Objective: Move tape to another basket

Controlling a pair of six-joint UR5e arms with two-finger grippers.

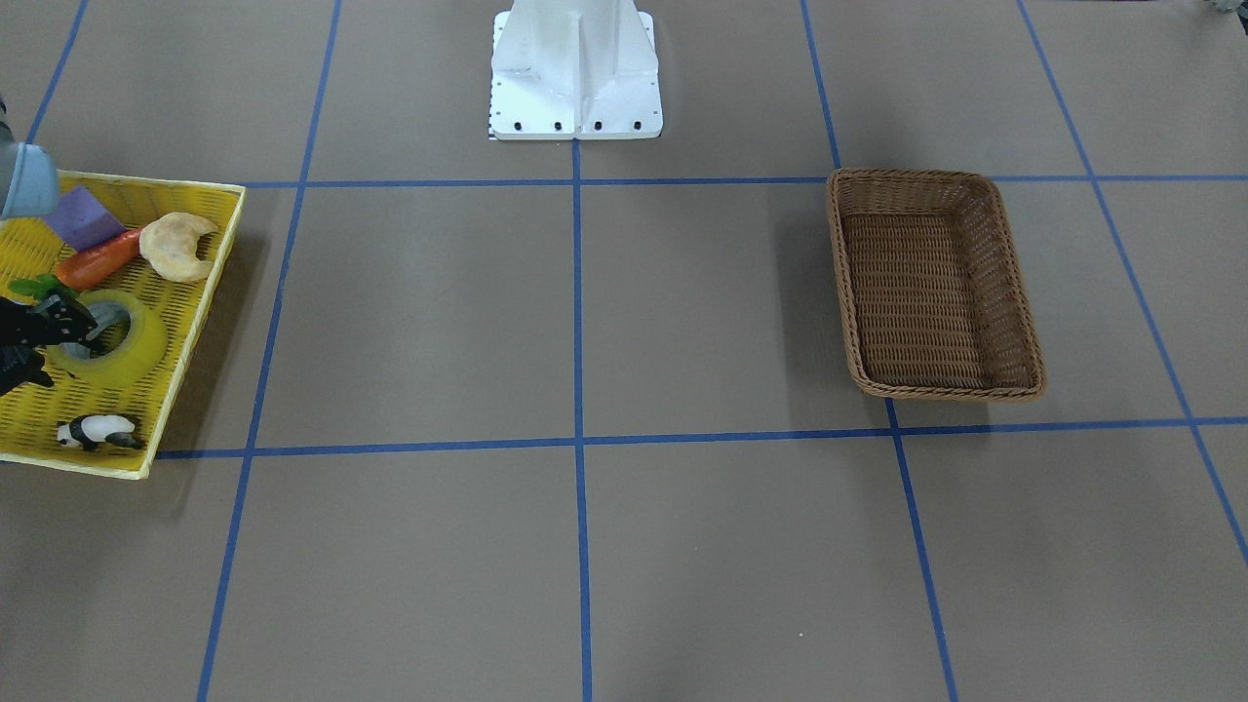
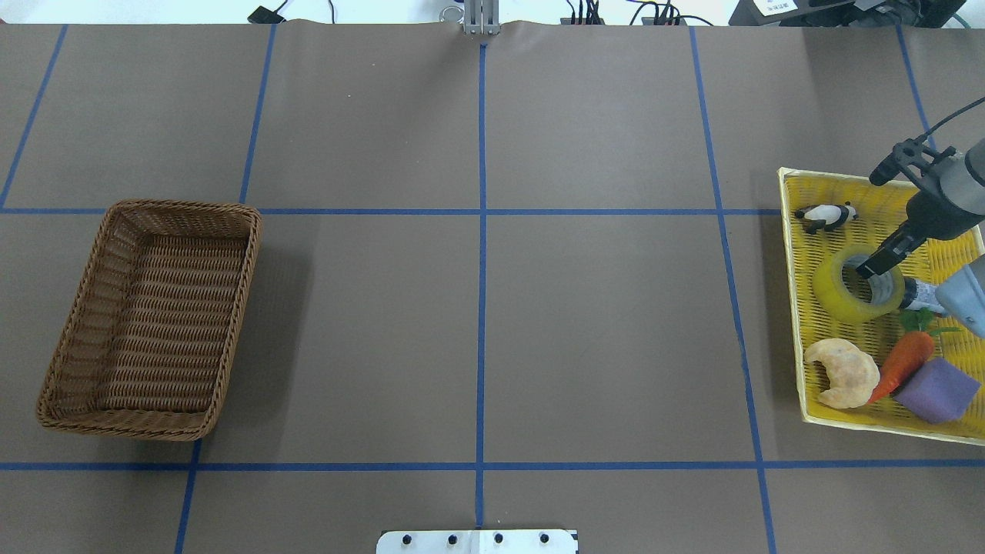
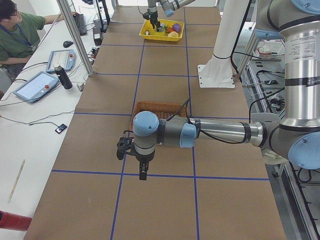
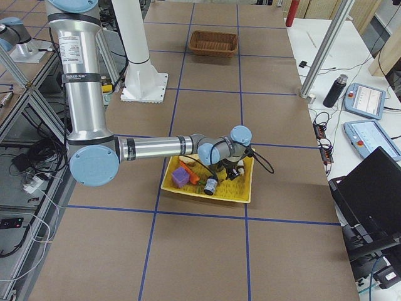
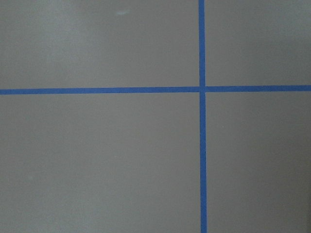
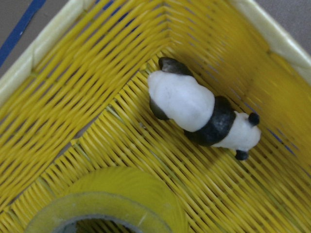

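Reporting early days: the wicker basket is waiting well apart, and the tape is lying flat in the yellow tray. My right gripper is dipping one finger into its core, jaws looking spread, gripping nothing yet.

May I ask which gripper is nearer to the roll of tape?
Right. The right gripper is at the tape in the yellow tray, one finger in its core; the left gripper hangs near the wicker basket, far down the table.
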